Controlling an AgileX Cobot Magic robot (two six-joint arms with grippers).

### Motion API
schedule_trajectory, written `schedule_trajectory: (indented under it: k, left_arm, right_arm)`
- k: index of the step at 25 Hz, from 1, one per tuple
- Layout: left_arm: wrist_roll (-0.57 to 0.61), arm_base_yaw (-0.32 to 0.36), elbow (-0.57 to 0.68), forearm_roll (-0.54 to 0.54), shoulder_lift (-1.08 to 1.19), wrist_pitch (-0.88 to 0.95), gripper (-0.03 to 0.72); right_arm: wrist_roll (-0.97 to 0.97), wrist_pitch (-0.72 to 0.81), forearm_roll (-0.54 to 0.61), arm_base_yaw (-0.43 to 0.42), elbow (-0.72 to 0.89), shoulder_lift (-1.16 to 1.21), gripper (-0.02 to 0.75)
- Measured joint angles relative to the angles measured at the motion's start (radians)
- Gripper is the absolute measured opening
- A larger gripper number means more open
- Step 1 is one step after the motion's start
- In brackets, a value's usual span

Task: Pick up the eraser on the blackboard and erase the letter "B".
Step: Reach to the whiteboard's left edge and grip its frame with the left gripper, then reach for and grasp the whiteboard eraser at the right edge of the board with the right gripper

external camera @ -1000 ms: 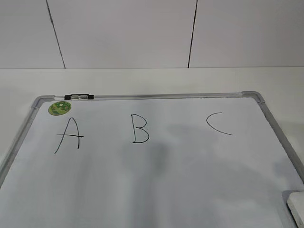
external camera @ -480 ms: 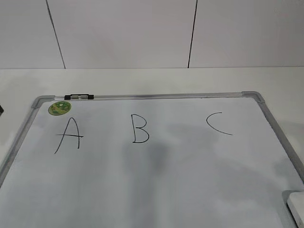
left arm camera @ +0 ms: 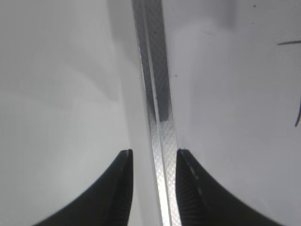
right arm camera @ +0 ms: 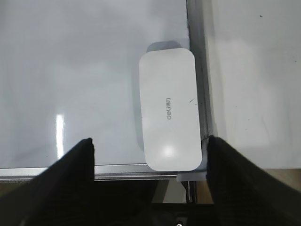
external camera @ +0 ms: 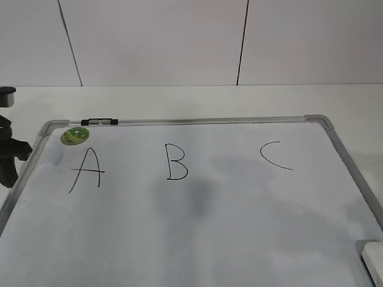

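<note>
The blackboard (external camera: 197, 121) is a white board with a silver-grey frame and black letters A, B, C. The letter "B" (external camera: 176, 162) is whole, in the upper middle. The white eraser (right arm camera: 170, 117) lies flat in the board's near right corner, against the frame; only a sliver of it shows in the exterior view (external camera: 373, 260). My right gripper (right arm camera: 150, 141) is open wide and empty above the eraser's near end. My left gripper (left arm camera: 154, 153) is open and empty, its fingers either side of the board's left frame strip (left arm camera: 157, 94); it shows at the exterior view's left edge (external camera: 8, 156).
A round green magnet (external camera: 75, 136) sits at the board's top left corner, above the A (external camera: 87, 170). A small black clip (external camera: 100, 122) is on the top frame. The C (external camera: 274, 155) is at the right. The white table (external camera: 191, 101) runs to a white wall behind.
My left arm has come into the exterior view at the left edge, beside the board's left frame. The board, the letters and the eraser have not moved.
</note>
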Motion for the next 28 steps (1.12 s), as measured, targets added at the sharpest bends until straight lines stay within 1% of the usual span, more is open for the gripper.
schedule_trajectory:
  k: [8,13,18,25,28]
  left_arm:
    - [0.0,0.0,0.0,0.0,0.077,-0.041,0.238]
    - [0.0,0.0,0.0,0.0,0.086,-0.043,0.231]
    - [0.0,0.0,0.0,0.0,0.087,-0.043,0.174]
    - [0.0,0.0,0.0,0.0,0.087,-0.043,0.141]
    - [0.002,0.0,0.0,-0.002,0.087,-0.044,0.087]
  right_arm:
    - [0.0,0.0,-0.017,0.0,0.0,0.0,0.572]
    - [0.0,0.0,-0.017,0.0,0.0,0.0,0.572]
    - [0.0,0.0,-0.017,0.0,0.0,0.0,0.572]
    - [0.002,0.0,-0.017,0.0,0.0,0.0,0.572]
    - [0.002,0.0,-0.017,0.0,0.0,0.0,0.572]
